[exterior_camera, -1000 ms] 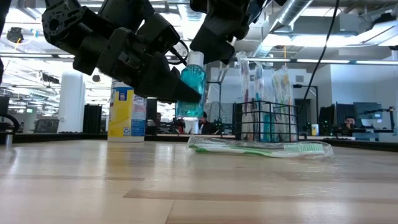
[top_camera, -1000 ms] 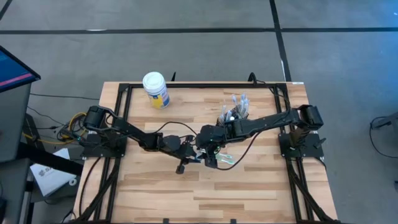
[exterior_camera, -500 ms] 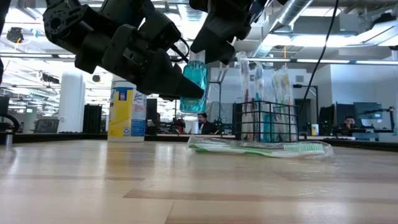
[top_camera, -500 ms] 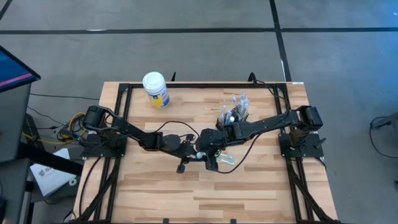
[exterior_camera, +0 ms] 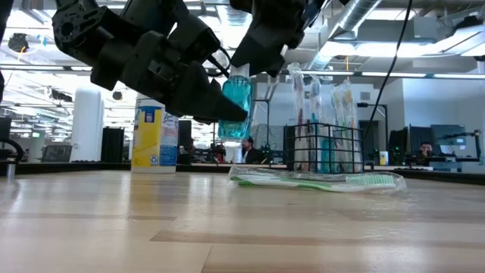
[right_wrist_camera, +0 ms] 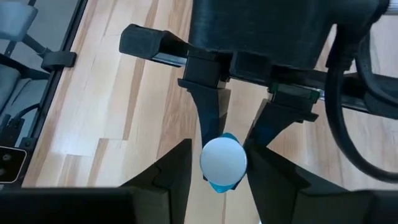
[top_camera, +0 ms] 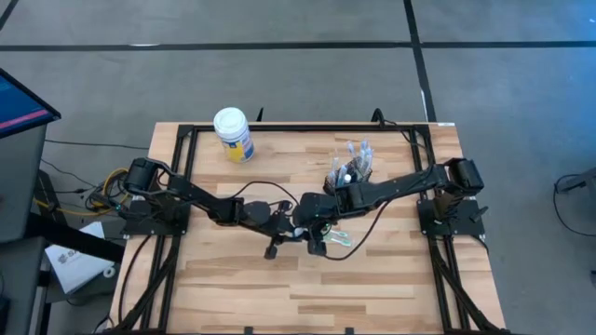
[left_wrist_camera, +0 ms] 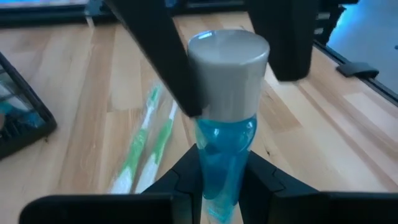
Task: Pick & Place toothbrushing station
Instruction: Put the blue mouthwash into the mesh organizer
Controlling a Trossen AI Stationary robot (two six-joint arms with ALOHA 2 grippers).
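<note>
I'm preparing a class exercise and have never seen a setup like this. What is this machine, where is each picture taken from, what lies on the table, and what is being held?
It is a robot with two dark arms at a wooden table. One picture looks down from above, one looks level across the tabletop, and two come from cameras on the wrists. The left gripper holds a teal tube in the air by its body. The right gripper straddles its white cap, not yet clearly gripping. On the table are a black mesh holder with toothbrushes, two wrapped green toothbrushes and a white-lidded jar.
</note>
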